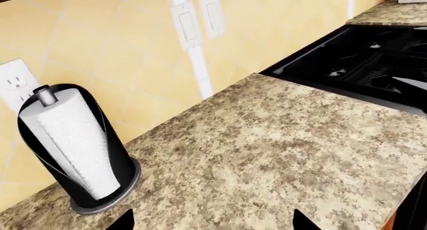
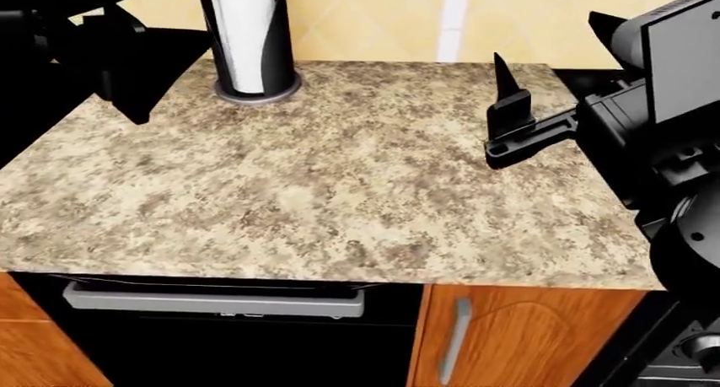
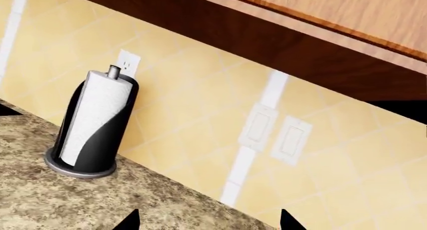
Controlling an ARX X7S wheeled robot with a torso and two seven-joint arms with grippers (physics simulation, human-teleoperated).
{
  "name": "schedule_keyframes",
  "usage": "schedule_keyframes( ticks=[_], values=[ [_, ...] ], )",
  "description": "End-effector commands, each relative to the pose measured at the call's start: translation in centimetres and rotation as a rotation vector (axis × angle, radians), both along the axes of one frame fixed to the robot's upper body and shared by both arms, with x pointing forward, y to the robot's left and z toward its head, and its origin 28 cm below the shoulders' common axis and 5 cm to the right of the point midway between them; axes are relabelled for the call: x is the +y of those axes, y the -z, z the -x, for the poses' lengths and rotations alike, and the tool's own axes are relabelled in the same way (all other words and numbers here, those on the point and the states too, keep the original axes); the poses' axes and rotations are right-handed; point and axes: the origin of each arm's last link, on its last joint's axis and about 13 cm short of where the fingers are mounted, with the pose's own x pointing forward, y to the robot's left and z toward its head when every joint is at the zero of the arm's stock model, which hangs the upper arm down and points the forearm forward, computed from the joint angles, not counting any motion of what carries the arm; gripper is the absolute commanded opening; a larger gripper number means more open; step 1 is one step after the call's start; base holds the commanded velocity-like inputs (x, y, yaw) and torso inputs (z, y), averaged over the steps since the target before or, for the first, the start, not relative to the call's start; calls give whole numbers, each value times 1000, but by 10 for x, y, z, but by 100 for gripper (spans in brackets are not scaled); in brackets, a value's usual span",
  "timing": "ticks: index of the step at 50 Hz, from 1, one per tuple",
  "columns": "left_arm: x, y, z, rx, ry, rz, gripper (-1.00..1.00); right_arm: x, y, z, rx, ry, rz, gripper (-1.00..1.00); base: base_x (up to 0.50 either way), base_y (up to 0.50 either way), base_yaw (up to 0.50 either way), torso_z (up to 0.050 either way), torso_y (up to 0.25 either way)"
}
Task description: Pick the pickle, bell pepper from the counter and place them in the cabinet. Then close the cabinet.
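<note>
Both grippers, left [image 1: 212,221] and right [image 3: 208,219], gape empty over the counter [image 2: 337,185] (no readable writing anywhere).

The counter [image 2: 337,185] carries a paper-towel roll [image 2: 249,33] standing upright

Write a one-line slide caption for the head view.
Both arms hover over a granite counter bearing only a paper-towel roll; right gripper above it, no pickle or pepper visible.

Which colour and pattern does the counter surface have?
The counter is speckled granite in beige, tan and brown; the head view shows it best.
</note>
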Motion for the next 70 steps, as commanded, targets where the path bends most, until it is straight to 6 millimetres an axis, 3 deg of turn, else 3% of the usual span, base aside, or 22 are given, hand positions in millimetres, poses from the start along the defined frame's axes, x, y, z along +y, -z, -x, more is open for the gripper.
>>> schedule_keyframes(
  ticks=[1,36,62,70],
  values=[
    [2,1,-2,-10,0,-5,100,-1,18,-6,39,-19,-11,100,-91,497,0,0,0],
    [-7,-11,4,-40,33,-16,100,3,14,0,12,-105,-12,100,66,502,0,0,0],
    [-9,-11,3,-42,35,-22,100,2,12,1,26,-114,-22,100,385,328,0,0,0],
    [-10,-11,3,-44,38,-23,100,1,11,2,23,-117,-35,100,449,-102,0,0,2]
  ],
)
